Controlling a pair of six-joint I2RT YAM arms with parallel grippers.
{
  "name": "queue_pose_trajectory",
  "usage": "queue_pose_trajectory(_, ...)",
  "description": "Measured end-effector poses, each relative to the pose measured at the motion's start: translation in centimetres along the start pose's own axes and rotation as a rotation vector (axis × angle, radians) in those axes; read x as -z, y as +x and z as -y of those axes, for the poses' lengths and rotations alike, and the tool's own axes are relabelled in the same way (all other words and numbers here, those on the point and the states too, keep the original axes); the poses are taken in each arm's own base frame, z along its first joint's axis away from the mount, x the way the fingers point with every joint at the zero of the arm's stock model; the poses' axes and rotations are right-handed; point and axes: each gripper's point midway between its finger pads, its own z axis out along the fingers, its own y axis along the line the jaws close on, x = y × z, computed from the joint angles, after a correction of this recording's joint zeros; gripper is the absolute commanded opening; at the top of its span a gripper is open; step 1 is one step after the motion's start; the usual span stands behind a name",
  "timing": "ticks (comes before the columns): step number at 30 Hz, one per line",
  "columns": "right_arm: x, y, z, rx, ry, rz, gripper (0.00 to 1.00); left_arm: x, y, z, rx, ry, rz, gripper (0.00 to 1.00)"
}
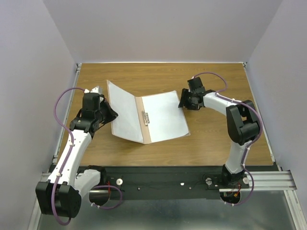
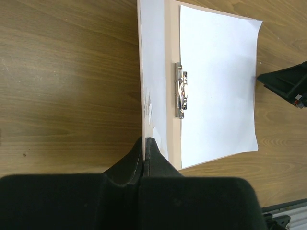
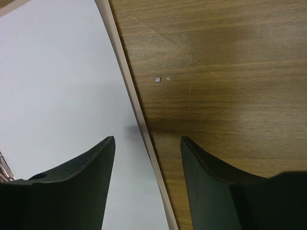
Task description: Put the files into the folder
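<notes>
On the counter, middle ground, the folder lies spread open. Its opaque leaf is tilted up on the left, and the pinkish-tan back board lies flat on the right. The left pincer is closed on the outer edge of that leaf, jaws tight together, propping it off the wood. The files rest on the back board, just right of the metal clip. Only one white face shows, so I can't tell whether two sheets are stacked, nor whether their inner edge sits under the clip. The sheet looks slightly skewed against the board, with a thin tan margin along its far side. The right pincer hangs over that margin with jaws wide apart and nothing between them, one finger above paper and the other above bare wood. Judged stage: paper placed, cover not yet shut.

Hazards as I read them:
- The glossy leaf is held by a thin pinch at its rim and could slip out and flop down early.
- If the paper is loose, a falling leaf could push air and shift it further askew or past the board edge.
- If the open right pincer drops or sweeps, it could catch the sheet's edge, then crease it or drag it off.
</notes>
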Motion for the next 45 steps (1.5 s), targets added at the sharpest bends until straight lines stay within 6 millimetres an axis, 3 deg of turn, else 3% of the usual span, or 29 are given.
queue_pose_trajectory(4,-0.9,0.8,-0.4,0.005,-0.028,-0.041,0.53,0.2,-0.4,0.0,-0.016,-0.015,-0.002,0.01)
queue_pose_trajectory(16,-1.1,2.1,-2.8,0.018,-0.128,-0.097,0.38,-0.1,-1.1,0.6,-0.042,-0.012,-0.014,0.03)
queue_pose_trajectory(22,-1.1,2.6,-3.3,0.015,-0.146,-0.112,0.35,-0.1,-1.4,3.9,-0.079,0.065,-0.012,0.04)
queue_pose_trajectory(25,-1.2,2.7,-3.4,0.005,-0.151,-0.110,0.35,-0.6,-0.5,6.8,-0.102,0.135,-0.028,0.06)
queue_pose_trajectory(28,-1.2,2.7,-3.6,-0.003,-0.163,-0.108,0.35,-1.5,0.9,10.1,-0.126,0.202,-0.058,0.21)
queue_pose_trajectory(29,-1.2,2.7,-3.7,-0.005,-0.167,-0.108,0.35,-1.8,1.4,11.0,-0.135,0.220,-0.072,0.38)
queue_pose_trajectory(31,-1.2,2.8,-3.8,-0.010,-0.172,-0.106,0.36,-2.7,2.6,12.9,-0.149,0.253,-0.101,0.53)
queue_pose_trajectory(32,-1.1,2.8,-3.8,-0.012,-0.173,-0.105,0.36,-3.4,3.2,13.9,-0.148,0.267,-0.119,0.65)
queue_pose_trajectory(35,-1.0,2.9,-3.8,-0.019,-0.176,-0.108,0.36,-4.7,4.6,16.3,-0.161,0.305,-0.149,0.81)
queue_pose_trajectory(39,-0.9,3.2,-4.0,-0.027,-0.182,-0.116,0.38,-6.5,5.8,18.7,-0.180,0.334,-0.179,0.84)
queue_pose_trajectory(45,-0.8,3.3,-4.1,-0.044,-0.184,-0.118,0.45,-9.6,7.9,20.6,-0.196,0.369,-0.239,0.84)
